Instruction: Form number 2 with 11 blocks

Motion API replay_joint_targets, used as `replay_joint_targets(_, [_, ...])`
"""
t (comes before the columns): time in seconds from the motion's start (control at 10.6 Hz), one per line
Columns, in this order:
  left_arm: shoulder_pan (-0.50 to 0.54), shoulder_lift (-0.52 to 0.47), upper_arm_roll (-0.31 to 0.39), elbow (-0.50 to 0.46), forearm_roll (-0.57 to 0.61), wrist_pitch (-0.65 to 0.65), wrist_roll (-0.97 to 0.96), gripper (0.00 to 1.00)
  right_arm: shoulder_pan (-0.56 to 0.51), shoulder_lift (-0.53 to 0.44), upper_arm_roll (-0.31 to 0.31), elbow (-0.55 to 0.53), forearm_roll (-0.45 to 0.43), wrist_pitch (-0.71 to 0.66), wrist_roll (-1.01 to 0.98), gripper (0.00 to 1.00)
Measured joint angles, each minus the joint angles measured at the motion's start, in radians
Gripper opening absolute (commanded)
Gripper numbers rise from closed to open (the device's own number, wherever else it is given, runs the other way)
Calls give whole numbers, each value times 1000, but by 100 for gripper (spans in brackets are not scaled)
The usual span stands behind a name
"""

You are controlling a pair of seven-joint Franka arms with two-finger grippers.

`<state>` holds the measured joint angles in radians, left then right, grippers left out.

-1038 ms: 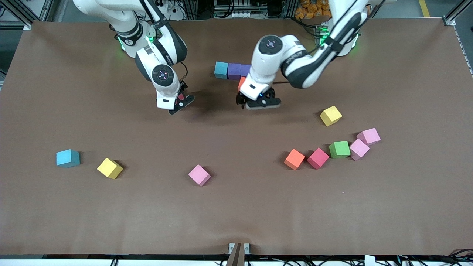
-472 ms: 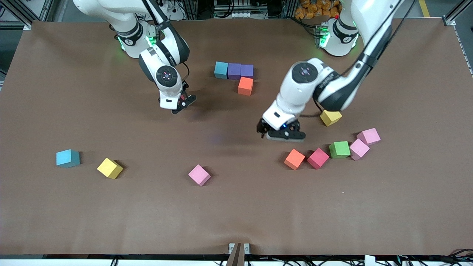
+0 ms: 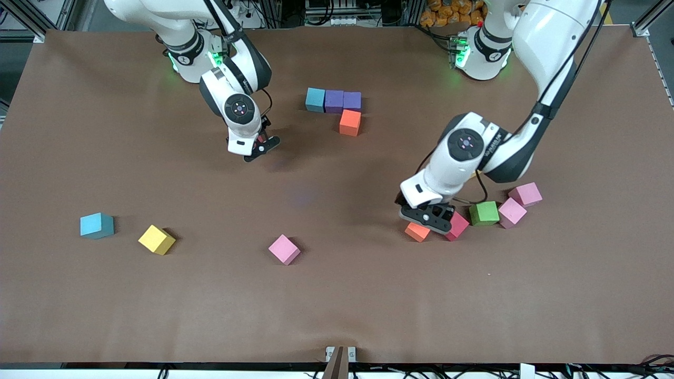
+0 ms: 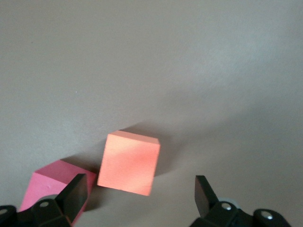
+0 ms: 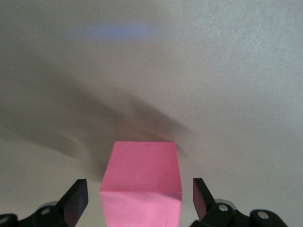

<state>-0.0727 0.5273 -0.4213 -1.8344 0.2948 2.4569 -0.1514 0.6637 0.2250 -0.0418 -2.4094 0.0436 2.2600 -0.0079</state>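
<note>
**Two cubes half-covered, both pairs of jaws wide**

From the front, the left gripper [image 3: 425, 220] covers part of the orange block [image 3: 416, 232] and part of the red block [image 3: 459, 226] touching it. Both lie toward the left arm's end of the table, nearer the middle than the front edge. The left wrist view shows the jaws spread wide and holding nothing, with the orange block ahead of the fingertips and roughly centred between them.

The right gripper [image 3: 257, 147] is low, toward the table's edge by the arms' bases. A second red block [image 5: 141, 189] shows from the front only as a sliver. The right wrist view shows it between the open jaws, with a gap on each side — not gripped.
</note>
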Motion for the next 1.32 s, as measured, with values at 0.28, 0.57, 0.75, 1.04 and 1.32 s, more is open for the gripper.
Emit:
replay_joint_targets(0.28, [-4,47,11,1,-10,-2,91,100,4,23,2,0,13,2,2,89])
replay_joint_targets(0.57, [-7,65,24,6,-10,-2,107,100,12,25,2,0,13,0,3,79])
replay_joint_targets(0.75, [-7,67,32,14,-10,-2,120,100,12,25,2,-1,13,-3,3,48])
replay_joint_targets(1.04, [-19,88,32,30,-10,-2,130,100,13,25,2,-2,13,-3,3,39])
replay_joint_targets(1.32, [-32,106,44,42,-10,-2,131,100,13,25,2,0,13,-1,3,37])
